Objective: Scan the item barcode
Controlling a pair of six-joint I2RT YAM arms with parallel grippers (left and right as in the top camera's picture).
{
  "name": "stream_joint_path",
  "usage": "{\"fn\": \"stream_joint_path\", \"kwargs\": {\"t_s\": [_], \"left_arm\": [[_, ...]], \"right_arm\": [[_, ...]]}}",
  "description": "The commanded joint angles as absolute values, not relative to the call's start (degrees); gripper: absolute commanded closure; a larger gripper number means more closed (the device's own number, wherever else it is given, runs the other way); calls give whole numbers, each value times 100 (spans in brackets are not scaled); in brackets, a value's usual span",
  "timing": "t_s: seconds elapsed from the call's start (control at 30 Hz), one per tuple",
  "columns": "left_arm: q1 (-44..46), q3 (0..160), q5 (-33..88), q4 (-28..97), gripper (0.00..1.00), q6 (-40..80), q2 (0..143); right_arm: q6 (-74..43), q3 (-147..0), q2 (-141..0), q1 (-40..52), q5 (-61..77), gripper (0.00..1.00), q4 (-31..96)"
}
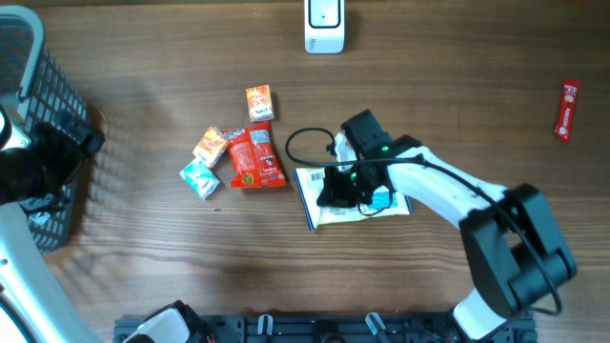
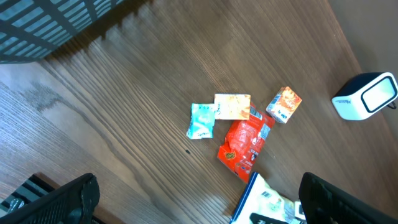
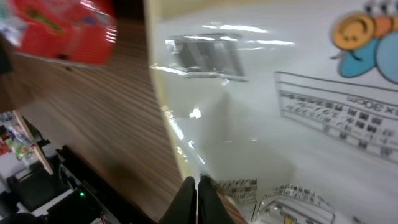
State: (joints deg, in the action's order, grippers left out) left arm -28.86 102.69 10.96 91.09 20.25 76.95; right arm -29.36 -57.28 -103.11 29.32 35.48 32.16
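Glossy film wraps the flat white packet (image 1: 313, 198) lying beside the red pouch (image 1: 255, 157); it looks light, floppy and slippery. The right gripper (image 3: 196, 198), fingers together, sits at its edge, the likeliest place to pinch. The left gripper (image 2: 199, 210) gapes wide.

You are looking at a table (image 1: 143, 257) of brown wood with a strong straight grain and a dull, matt face. On it, the pack (image 3: 267, 124) looks like white printed paper under clear, glossy film that wrinkles and throws bright glints. The pouch (image 1: 255, 158) is red crinkled film with a shine, the scanner (image 1: 324, 24) is smooth white plastic with a soft gloss, and the basket (image 1: 38, 86) is a dark, matt grid, plastic or metal you cannot tell.
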Motion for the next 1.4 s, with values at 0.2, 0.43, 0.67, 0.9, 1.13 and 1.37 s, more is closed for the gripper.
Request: {"fn": "stream_joint_path", "kwargs": {"t_s": [0.2,0.43,0.67,0.9,1.13,1.37], "left_arm": [[-2910,10274,1085,9094,0,1994,7693],[-2910,10274,1085,9094,0,1994,7693],[-2910,10274,1083,9094,0,1992,7693],[-2910,10274,1083,9094,0,1994,7693],[-2910,10274,1083,9094,0,1992,7693],[-2910,10274,1083,9094,0,1994,7693]], "right_arm": [[-3017,-5745,-10571,2941,3612,96,3468],[-2674,-6582,-9754,2751,2370,96,4768],[-2563,-6989,-8757,1964,1935,67,5572],[-2733,-6512,-8171,1282,2445,2,5979],[-4388,-4270,-7697,1288,3470,0,4086],[-5140,-3201,-7516,1288,3433,0,2967]]}}
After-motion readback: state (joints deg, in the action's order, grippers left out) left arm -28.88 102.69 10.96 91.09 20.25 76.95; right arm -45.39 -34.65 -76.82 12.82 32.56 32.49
